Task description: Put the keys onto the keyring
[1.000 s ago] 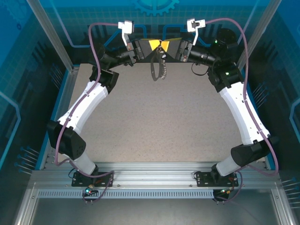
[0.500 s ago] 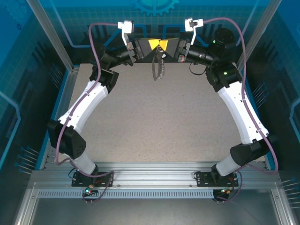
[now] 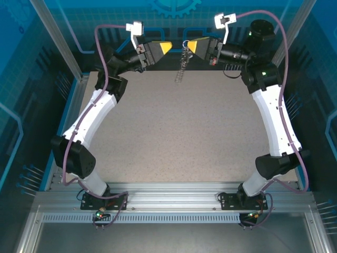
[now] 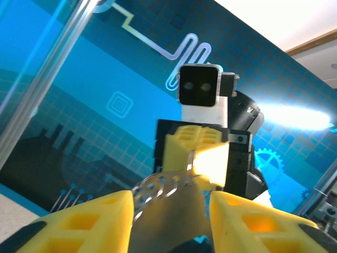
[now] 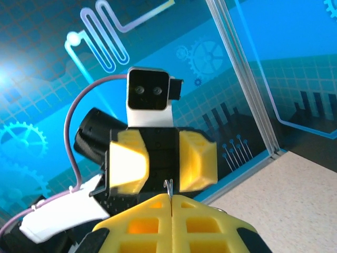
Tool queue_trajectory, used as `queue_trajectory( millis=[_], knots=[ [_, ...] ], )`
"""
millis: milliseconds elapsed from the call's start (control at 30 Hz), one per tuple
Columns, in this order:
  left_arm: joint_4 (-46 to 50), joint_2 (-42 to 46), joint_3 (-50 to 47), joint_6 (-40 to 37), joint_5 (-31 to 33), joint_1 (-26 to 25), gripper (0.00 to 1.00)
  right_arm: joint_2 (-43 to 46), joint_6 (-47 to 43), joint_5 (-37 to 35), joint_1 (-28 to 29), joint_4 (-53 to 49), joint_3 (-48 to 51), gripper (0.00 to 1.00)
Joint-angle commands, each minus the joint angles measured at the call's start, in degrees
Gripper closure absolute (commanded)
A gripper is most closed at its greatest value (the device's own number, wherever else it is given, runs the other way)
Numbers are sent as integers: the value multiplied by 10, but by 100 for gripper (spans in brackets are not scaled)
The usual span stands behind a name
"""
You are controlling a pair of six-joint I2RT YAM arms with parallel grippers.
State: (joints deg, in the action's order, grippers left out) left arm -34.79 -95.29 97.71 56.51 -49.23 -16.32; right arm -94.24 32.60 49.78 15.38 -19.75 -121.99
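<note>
My right gripper is shut on a thin metal ring at the top of the keyring, which dangles from it above the far edge of the table, its silvery links trailing down. In the left wrist view the keyring's grey loop is a blur low between my fingers. My left gripper faces the right one across a small gap. It is open and holds nothing. I cannot pick out the keys: they are too small or hidden in the hanging cluster.
The speckled table top spreads out below both grippers. A blue patterned back wall stands just behind them, and aluminium posts flank the far corners. Both arm bases sit on the metal rail at the near edge.
My left gripper has opened and drawn back to the left. The right gripper has closed on the keyring's top and shifted right and up, so the keyring hangs from it alone.
</note>
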Motion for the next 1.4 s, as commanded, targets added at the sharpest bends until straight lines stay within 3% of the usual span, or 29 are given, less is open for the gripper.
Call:
queue_trajectory(
  millis=[0, 267, 567, 933, 1367],
  knots=[
    [42, 27, 22, -33, -33, 13, 54, -20, -84, 59, -11, -116, -70, 100],
    [230, 12, 100, -139, -111, 14, 54, -75, -180, 98, -32, -270, -182, 100],
    [318, -4, 142, -186, -158, 10, 61, -91, -241, 112, -22, -348, -191, 100],
    [393, -29, 173, -238, -180, -13, 61, -97, -268, 121, 12, -374, -168, 100],
    [392, -46, 182, -239, -189, -29, 60, -106, -261, 130, 26, -360, -165, 100]
  ],
)
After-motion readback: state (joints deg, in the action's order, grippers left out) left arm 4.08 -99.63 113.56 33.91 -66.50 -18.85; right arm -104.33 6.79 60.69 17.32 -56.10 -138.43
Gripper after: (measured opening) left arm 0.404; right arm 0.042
